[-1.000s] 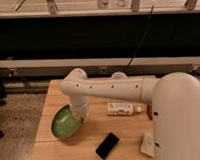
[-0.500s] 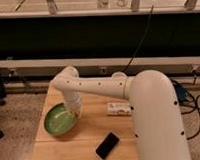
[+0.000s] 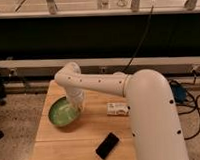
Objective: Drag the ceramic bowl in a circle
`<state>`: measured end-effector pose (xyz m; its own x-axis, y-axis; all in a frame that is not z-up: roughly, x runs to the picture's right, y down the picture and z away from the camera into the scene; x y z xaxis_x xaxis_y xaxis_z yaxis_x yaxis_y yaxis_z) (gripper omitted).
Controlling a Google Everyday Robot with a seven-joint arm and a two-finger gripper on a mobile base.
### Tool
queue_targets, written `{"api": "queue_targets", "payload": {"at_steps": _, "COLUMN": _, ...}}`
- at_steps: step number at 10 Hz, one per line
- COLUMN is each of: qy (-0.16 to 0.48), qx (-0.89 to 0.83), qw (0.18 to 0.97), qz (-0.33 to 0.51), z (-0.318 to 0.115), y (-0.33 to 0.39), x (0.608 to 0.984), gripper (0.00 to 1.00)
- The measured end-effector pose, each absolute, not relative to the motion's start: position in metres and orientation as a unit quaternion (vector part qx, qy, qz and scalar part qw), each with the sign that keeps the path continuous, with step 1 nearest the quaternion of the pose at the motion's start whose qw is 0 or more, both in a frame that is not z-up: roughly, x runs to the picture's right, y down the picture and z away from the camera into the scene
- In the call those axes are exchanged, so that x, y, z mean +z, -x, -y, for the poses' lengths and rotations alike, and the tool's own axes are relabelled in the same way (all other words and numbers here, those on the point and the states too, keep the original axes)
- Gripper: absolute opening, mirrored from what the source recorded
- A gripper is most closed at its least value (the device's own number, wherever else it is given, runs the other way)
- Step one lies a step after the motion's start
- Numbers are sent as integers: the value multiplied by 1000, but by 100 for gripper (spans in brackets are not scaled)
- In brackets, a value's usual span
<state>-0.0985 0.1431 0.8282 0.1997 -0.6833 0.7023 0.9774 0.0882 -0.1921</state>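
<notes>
gripper [image 3: 76, 104] at one ceramic bowl [image 3: 62, 113], one phone [image 3: 107, 145]

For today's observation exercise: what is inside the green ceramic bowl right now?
The ceramic bowl shows only its lighter green inside, with no contents visible. The arm reaches down over its right rim, where the gripper covers part of the interior.
</notes>
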Motion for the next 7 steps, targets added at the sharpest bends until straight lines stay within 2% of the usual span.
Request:
{"api": "queue_targets", "payload": {"at_steps": 4, "qy": 329, "qx": -545, "qw": 748, "qz": 190, "z": -146, "y": 58, "x": 822, "gripper": 1}}
{"api": "queue_targets", "payload": {"at_steps": 7, "qy": 327, "qx": -557, "qw": 737, "qz": 201, "z": -150, "y": 69, "x": 825, "gripper": 1}}
